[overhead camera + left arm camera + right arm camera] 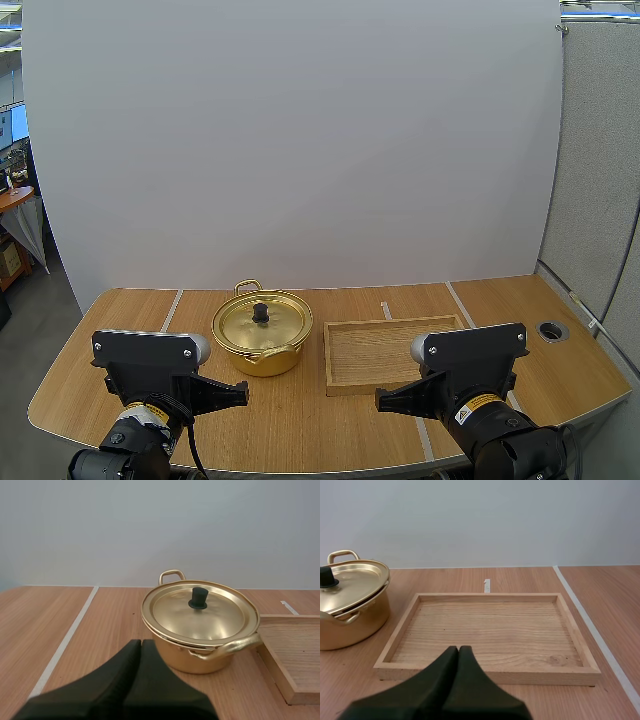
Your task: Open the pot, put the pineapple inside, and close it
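Left fingers (110, 682), right fingers (434, 682) together; lid (250, 328) covers pot (265, 361) beside tray (390, 324).

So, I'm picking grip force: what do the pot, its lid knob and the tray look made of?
Pot: metal, it seems, shiny gold finish with soft reflections; which metal is unclear. Knob: matte black, probably plastic. Tray: unpainted light wood, with plain grain lines and a knot.
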